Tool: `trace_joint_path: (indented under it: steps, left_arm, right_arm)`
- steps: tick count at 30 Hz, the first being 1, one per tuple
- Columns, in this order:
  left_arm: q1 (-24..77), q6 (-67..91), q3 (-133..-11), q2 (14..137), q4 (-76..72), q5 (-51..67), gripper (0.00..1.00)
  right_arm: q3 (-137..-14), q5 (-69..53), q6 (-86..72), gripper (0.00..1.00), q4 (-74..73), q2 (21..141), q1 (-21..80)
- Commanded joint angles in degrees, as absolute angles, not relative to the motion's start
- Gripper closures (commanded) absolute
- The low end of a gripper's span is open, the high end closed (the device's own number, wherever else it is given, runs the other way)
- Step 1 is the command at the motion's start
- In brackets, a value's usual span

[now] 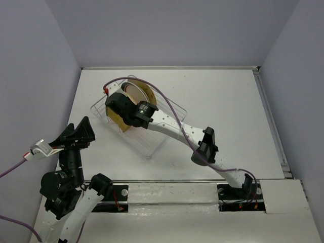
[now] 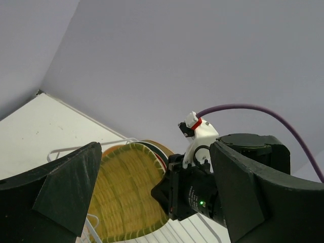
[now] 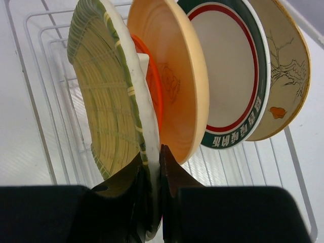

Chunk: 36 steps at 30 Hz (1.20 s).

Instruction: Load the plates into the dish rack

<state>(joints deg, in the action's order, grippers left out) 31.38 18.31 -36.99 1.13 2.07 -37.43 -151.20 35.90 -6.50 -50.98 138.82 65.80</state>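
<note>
Right gripper (image 3: 152, 166) clamped on rim of yellow-green ribbed fan-shaped plate (image 3: 106, 101), upright in see-through wire dish rack (image 1: 157, 144), 9 o'clock on table (image 1: 228, 101). Left gripper (image 1: 76, 132) spread, empty, 8 o'clock. Risk: unseated release tips it onto orange-red round plate (image 3: 154, 86).

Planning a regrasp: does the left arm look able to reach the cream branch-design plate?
Probably not: the right end effector, shut on the yellow-green ribbed plate, and other upright plates block the cream plate.
</note>
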Motion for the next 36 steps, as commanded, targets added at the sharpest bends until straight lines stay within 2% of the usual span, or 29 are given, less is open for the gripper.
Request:
trace_joint_path:
  steps: [1, 4, 7, 10, 14, 15, 18, 30, 36]
  left_arm:
    - [30.8, 18.2, -37.4, 0.7, -0.1, -37.5, 0.01]
    - [30.5, 18.2, -37.4, 0.8, -0.1, -37.4, 0.01]
    - [30.5, 18.1, -37.4, 1.0, -0.1, -37.4, 0.01]
    - [30.4, 18.1, -37.4, 1.0, -0.1, -37.4, 0.01]
    - [30.3, 18.1, -37.4, 1.0, -0.1, -37.3, 0.01]
    - [30.4, 18.2, -37.4, 0.8, -0.1, -37.3, 0.01]
    - [30.3, 18.2, -37.4, 0.9, -0.1, -37.4, 0.01]
    - [30.4, 18.2, -37.4, 1.0, -0.1, -37.4, 0.01]
    - [30.4, 17.8, -37.3, 1.1, -0.1, -38.1, 0.01]
  right_arm:
    - [-154.0, 39.4, -1.2, 0.93, -46.1, 139.0, 67.0]
    - [-152.0, 39.1, 1.6, 0.93, -42.4, 138.5, 67.5]
    - [-151.4, 37.4, 2.6, 0.85, -39.4, 139.0, 67.5]
    - [-151.6, 35.7, 3.3, 0.75, -37.2, 139.5, 67.5]
    - [-151.4, 34.5, 3.7, 0.56, -34.9, 139.9, 67.5]
    - [-151.3, 34.2, 4.0, 0.47, -33.9, 140.0, 67.5]
    - [-151.3, 33.8, 4.1, 0.38, -31.9, 140.2, 67.5]
    - [-148.2, 34.3, 1.9, 0.10, -24.4, 135.1, 67.0]
    - [-136.3, 36.7, 0.2, 0.04, -19.4, 123.5, 66.4]
